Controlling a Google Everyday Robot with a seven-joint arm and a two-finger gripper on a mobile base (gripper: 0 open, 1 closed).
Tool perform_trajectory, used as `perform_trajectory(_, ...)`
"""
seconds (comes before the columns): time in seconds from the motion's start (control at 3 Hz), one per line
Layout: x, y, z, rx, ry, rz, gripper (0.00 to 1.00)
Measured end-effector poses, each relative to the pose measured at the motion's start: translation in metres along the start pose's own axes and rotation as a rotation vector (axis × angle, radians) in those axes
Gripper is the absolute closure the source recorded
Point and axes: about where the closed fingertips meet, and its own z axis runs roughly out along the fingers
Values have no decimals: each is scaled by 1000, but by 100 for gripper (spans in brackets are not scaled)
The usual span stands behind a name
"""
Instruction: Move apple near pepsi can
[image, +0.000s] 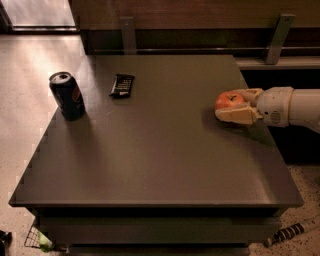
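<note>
Apple (228, 99) sits on the right part of the dark table (160, 155), not far from the right edge, and it rests on the table surface. Only its upper, red-orange part with the short dark stem is visible. Its lower front is hidden behind one finger of the gripper (231, 105), and its right side runs into the other finger, so the full outline cannot be seen.

The gripper comes in from the right at table height. Its two pale fingers (236, 115) stand on both sides of the apple, one in front of it and one behind and to the right. They are closed in to the width of the fruit and seem to press on it; the contact at the back finger is hard to make out. The white arm (295, 106) behind the gripper is cut off by the right border.

The pepsi can (67, 95) stands upright near the left edge of the table, well apart from the apple, with its silver top and a part of the red-and-blue logo visible. A flat black snack bar (122, 85) lies between them, nearer to the can and a little further back.

Below the table, at the lower right, a striped object (290, 232) lies on the speckled floor, partly hidden by the table corner.
</note>
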Motion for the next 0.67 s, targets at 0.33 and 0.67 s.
perform_trajectory(0.33,-1,1,2,-4,0,-1,80)
perform_trajectory(0.67,-1,3,5,-9,-1,-2,100)
